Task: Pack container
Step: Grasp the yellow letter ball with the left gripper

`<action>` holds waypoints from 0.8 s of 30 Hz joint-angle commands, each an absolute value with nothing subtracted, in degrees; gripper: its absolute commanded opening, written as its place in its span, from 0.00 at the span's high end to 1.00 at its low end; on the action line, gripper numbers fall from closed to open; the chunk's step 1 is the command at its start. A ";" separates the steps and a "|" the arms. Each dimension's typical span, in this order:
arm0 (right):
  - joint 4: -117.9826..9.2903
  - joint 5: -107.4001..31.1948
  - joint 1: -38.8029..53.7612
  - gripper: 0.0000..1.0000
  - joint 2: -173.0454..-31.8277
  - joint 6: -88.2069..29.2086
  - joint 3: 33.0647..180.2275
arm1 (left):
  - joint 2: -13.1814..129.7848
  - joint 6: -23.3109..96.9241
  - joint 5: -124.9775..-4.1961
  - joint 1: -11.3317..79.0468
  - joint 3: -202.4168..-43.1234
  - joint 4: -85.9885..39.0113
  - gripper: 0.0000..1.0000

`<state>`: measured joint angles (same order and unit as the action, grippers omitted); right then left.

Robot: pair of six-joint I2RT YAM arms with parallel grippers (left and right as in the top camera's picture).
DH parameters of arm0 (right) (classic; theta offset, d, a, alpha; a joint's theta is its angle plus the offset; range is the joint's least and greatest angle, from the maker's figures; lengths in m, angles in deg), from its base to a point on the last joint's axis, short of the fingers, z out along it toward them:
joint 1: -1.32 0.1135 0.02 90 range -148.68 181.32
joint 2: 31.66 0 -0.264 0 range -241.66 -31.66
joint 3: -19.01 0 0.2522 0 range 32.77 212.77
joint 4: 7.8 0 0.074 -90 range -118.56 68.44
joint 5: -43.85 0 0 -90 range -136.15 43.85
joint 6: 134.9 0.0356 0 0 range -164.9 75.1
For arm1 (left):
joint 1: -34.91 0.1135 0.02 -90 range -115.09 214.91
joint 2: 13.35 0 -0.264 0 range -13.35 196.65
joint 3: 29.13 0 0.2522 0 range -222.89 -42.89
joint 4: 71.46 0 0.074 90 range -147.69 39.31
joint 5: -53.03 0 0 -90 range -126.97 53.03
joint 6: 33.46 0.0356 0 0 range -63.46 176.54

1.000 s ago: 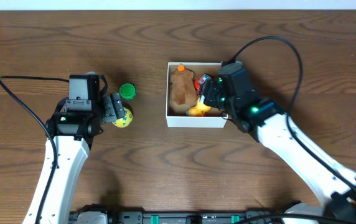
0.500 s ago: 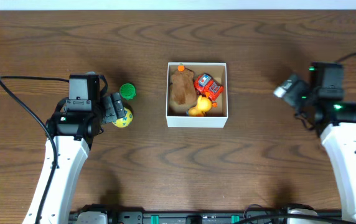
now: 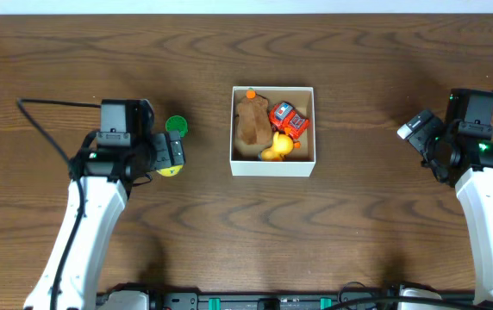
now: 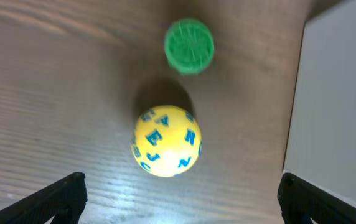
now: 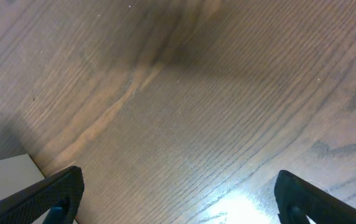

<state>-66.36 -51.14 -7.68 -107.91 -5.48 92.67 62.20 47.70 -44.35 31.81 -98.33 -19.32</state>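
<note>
The container (image 3: 272, 167) is a square white box at the table's middle, holding a brown plush toy (image 3: 252, 123), a red toy car (image 3: 287, 119) and a yellow duck (image 3: 275, 150). A yellow ball with blue letters (image 3: 171, 170) and a green round cap (image 3: 176, 127) lie left of it. My left gripper (image 3: 172, 151) is open just above the ball. In the left wrist view the ball (image 4: 165, 141) lies ahead of the open fingers (image 4: 178, 199), the green cap (image 4: 189, 46) beyond, the box wall (image 4: 340, 106) at right. My right gripper (image 3: 419, 129) is open and empty, far right of the box.
An orange piece (image 3: 250, 93) shows at the box's back left corner. The right wrist view shows bare wood between the open fingers (image 5: 178, 196) and a corner of the box (image 5: 7, 171) at lower left. Black cables trail from both arms.
My right arm has drawn back from over the box to the far right, leaving the red car inside. My left gripper has shifted slightly right over the ball.
</note>
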 commanded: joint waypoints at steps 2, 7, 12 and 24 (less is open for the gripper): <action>-66.36 -51.73 -8.09 0.01 -108.28 -5.78 92.93 | 68.85 50.98 -46.95 32.10 -100.21 -18.82 0.02; -66.36 -51.73 -8.09 0.01 -108.28 -5.78 92.93 | 75.08 50.96 -44.13 32.12 -100.21 -20.61 0.02; -66.36 -51.73 -8.09 0.01 -108.28 -5.78 92.93 | 78.73 51.00 -42.40 32.10 -100.19 -22.52 0.02; -66.36 -51.73 -8.09 0.01 -108.28 -5.78 92.93 | 86.57 51.59 -41.27 32.10 -100.21 -27.41 0.31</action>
